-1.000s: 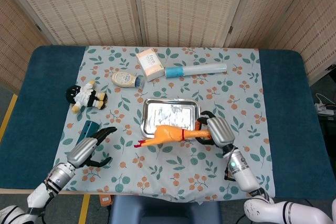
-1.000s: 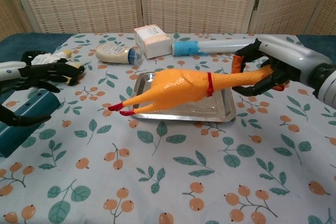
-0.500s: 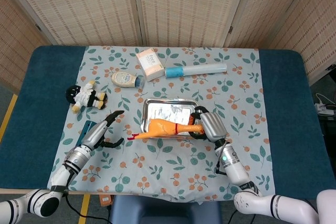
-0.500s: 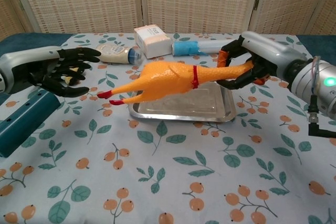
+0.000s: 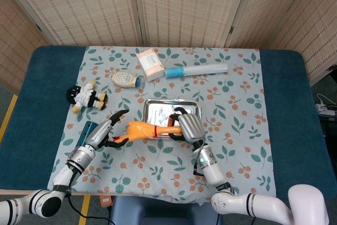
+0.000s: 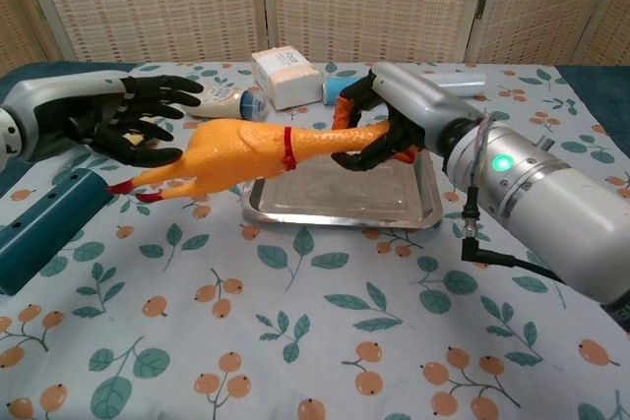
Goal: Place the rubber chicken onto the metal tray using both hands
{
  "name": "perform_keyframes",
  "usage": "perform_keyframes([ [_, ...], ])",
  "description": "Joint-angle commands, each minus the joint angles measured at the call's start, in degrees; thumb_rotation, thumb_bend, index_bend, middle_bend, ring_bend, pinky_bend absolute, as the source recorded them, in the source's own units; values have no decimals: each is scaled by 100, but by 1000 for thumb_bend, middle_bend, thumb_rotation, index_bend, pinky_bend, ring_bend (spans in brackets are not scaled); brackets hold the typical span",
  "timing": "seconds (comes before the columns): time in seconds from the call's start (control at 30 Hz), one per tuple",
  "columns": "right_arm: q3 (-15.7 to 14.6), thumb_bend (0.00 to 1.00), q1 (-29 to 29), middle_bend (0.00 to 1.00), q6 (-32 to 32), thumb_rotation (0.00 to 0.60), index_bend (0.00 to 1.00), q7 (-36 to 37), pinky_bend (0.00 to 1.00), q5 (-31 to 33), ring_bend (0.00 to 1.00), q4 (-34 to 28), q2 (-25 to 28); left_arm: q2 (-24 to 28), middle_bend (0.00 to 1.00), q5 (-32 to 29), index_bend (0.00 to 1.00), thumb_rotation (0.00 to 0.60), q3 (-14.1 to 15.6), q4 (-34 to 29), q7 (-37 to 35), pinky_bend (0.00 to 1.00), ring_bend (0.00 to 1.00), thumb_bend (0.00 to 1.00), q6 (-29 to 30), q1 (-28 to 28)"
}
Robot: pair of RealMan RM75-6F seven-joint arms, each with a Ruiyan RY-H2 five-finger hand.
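The orange rubber chicken (image 6: pixel 236 150) with a red collar hangs level in the air, its body left of the metal tray (image 6: pixel 345 196). My right hand (image 6: pixel 379 127) grips its neck and head end above the tray's right part. The left hand (image 6: pixel 128 125), fingers spread, is right beside the chicken's rear and red feet; whether it touches them I cannot tell. From the head view the chicken (image 5: pixel 142 129) lies across the tray's (image 5: pixel 158 110) front left corner, between the left hand (image 5: pixel 105 133) and the right hand (image 5: pixel 189 126).
A teal block (image 5: pixel 87 130) lies by the left hand. A plush doll (image 5: pixel 87 96) sits at the left; a squeeze bottle (image 5: pixel 126 79), a box (image 5: pixel 150 64) and a blue-banded tube (image 5: pixel 197 69) lie behind the tray.
The right hand has carried the chicken leftward, so its body now hangs past the tray's left edge. The left hand has closed in on the chicken's feet.
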Motion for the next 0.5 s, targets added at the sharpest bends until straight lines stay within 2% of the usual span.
perform_keyframes([
  [0.03,32,288,46,541,60,600,922,-34,727,33,600,20,-85,-27,0,-94,0,600,-6,23,66,113,0,356,-33,-38],
  [0.5,119,288,152,546,264,600,929,109,727,-47,600,97,-306,-271,0,-860,0,600,-118,228,475,139,0,354,-186,-265],
])
